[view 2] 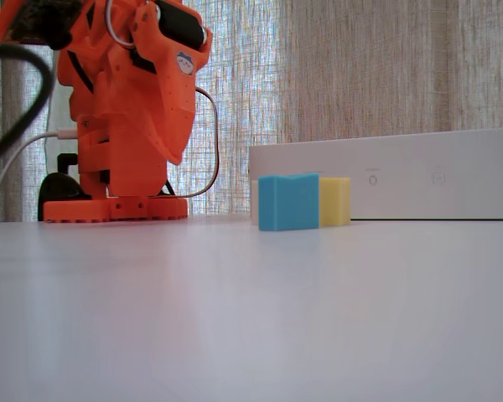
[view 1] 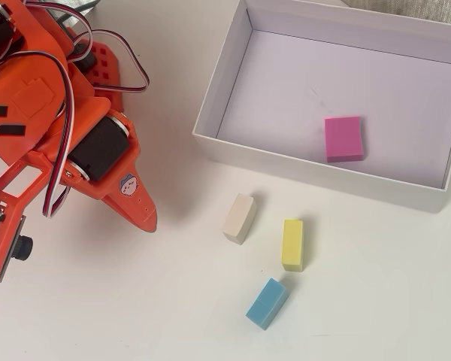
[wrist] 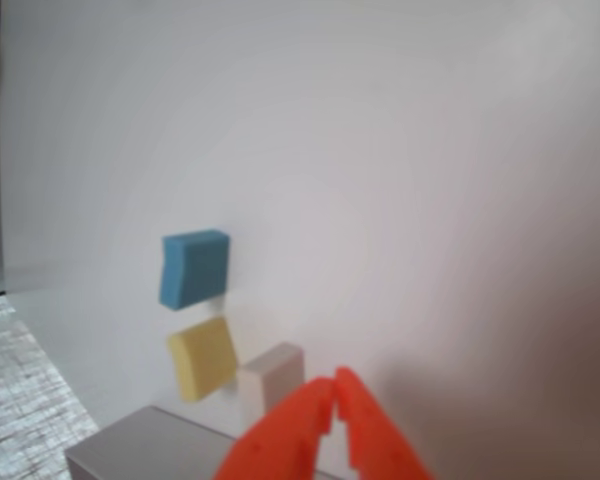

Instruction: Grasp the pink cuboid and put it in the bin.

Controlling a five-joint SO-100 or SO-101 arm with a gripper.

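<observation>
Flat now, pink cuboid (view 1: 343, 138) in bin (view 1: 225, 89), long axis roughly front-to-back overhead

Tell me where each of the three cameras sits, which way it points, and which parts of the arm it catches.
Overhead view: above the table, looking down at the bin holding the pink cuboid; orange arm at left.
Fixed view: at tabletop height, facing the curtain; arm base and the bin's wall behind the blue block.
Wrist view: on the arm, looking past the closed gripper at the loose blocks.
Shared: blue and yellow block appear in all three.
</observation>
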